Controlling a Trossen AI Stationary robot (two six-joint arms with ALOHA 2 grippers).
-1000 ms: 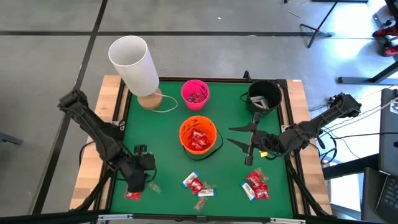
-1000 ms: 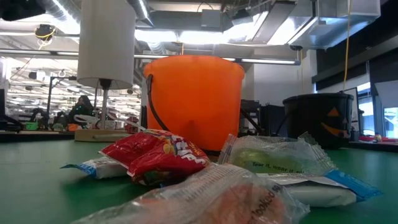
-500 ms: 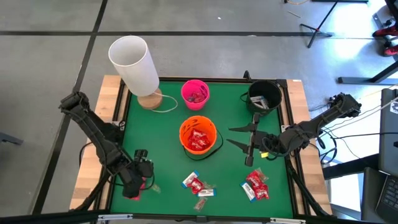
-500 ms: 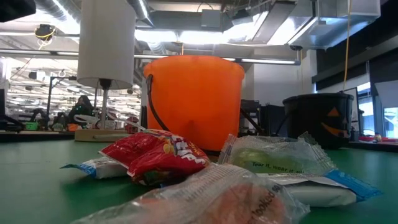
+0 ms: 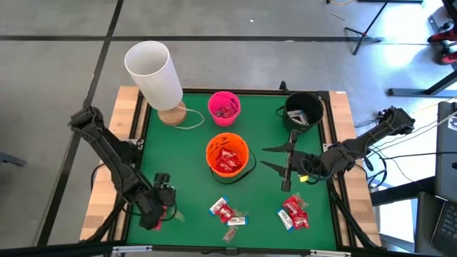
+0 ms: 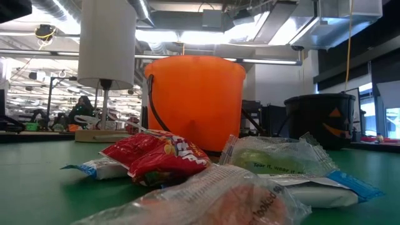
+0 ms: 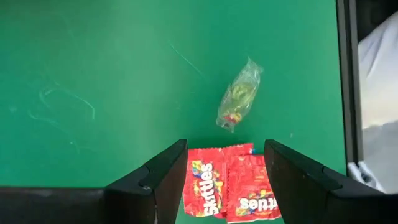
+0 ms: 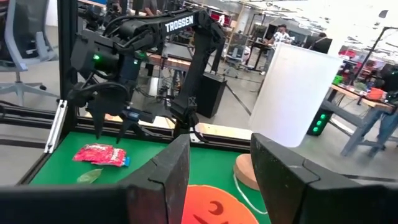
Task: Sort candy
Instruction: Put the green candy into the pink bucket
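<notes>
The candy (image 5: 227, 212) lies scattered on the green bench (image 5: 186, 178): shiny red packets with white print, plus a few clear or silvery wrapped pieces. Two red packets (image 7: 229, 190) lie side by side directly under and between the left gripper's (image 7: 224, 180) spread fingers (image 7: 163, 179), which hold nothing. Just beyond those fingertips sits a small clear-wrapped sweet (image 7: 239, 95), apart from the red packets. Another small cluster (image 5: 294, 213) of red packets lies below the right gripper (image 5: 275, 157), well apart from the fingers, and a third group sits between the two arms near the bench's front edge. From bench height, a red packet (image 6: 153, 157) and crinkled clear wrappers (image 6: 284, 157) fill the foreground.

The orange bucket (image 5: 227, 156) at mid-bench holds several red packets. The pink bucket (image 5: 224, 107) behind it holds a few dark reddish pieces. The black bucket (image 5: 303, 109), beyond the right gripper, holds a pale wrapper or two. A white cylinder lamp (image 5: 153, 71) on a wooden base stands at the far left corner.

The left arm reaches down with its gripper low over the bench's near left corner. The right arm stretches in from the side, its released fingers (image 5: 273, 148) level above the bench beside the orange bucket, gripping nothing.
</notes>
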